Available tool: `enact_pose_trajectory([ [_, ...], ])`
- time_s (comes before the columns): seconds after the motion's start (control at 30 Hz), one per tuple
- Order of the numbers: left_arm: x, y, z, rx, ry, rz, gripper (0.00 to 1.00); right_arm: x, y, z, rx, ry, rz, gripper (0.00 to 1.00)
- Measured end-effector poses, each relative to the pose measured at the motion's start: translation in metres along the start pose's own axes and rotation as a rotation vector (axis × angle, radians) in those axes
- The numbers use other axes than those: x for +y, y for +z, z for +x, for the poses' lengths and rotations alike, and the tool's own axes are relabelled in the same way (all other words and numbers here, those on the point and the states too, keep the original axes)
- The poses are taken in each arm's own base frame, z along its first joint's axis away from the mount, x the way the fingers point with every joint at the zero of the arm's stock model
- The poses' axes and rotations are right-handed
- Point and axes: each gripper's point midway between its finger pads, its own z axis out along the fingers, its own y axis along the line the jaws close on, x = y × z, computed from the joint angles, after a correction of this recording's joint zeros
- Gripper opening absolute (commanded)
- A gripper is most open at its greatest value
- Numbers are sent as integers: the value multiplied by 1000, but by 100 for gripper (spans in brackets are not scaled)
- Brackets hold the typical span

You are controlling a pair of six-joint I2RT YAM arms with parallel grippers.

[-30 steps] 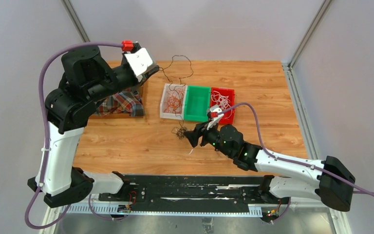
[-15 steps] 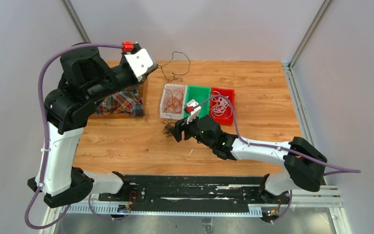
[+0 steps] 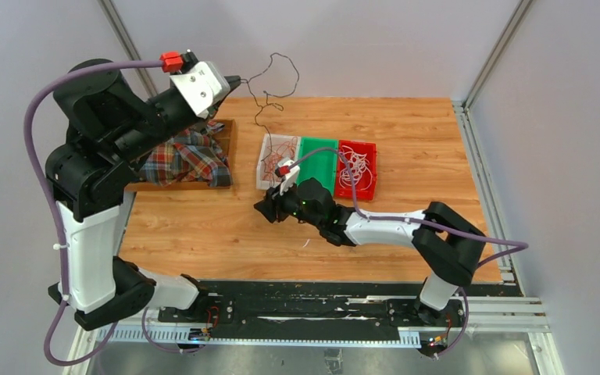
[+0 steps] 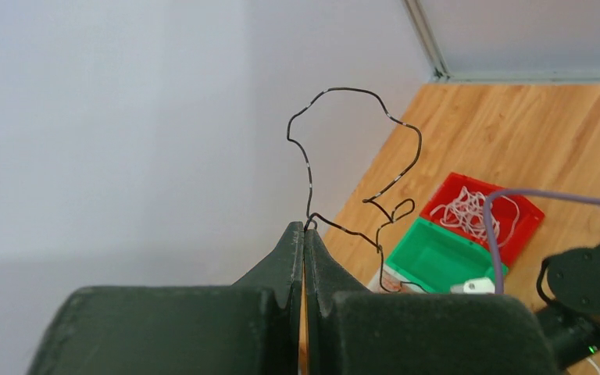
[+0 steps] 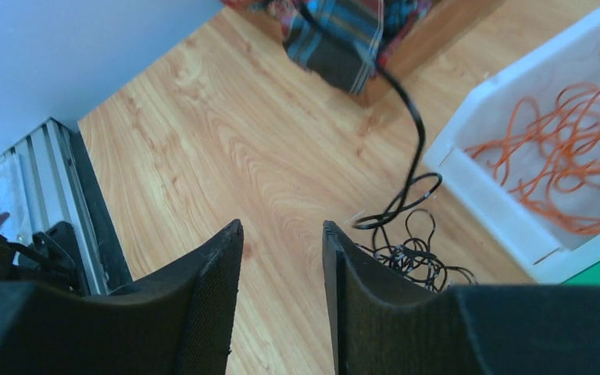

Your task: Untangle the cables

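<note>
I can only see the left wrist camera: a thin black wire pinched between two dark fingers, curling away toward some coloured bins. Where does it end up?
Observer: The black wire runs down to a small tangled clump lying on the table, right beside the white bin.
Visitor: Is the other arm holding that clump?
Observer: No. The right gripper is open, with bare wood showing in its gap. The clump lies just beside it, not inside it.
</note>
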Motion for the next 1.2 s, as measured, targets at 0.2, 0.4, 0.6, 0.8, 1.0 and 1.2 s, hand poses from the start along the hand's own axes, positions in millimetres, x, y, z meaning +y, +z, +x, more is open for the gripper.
enact_pose_trajectory([
  [0.2,21,-6,-26,-73,32,-73,0,-8,12,38,81,48,-4,36],
  [0.4,42,-17,-51,-152,74,-169,0,-21,17,52,100,93,23,31],
  [0.6,72,-39,-80,-244,126,-330,0,-50,0,86,145,166,122,29],
  [0.8,91,-64,-105,-322,172,-441,0,-71,-33,130,225,251,198,63],
  [1.0,80,-65,-90,-291,175,-417,0,-35,-49,53,64,246,58,79],
  [1.2,70,-47,-70,-241,168,-370,0,20,-56,-35,-127,179,-130,78],
])
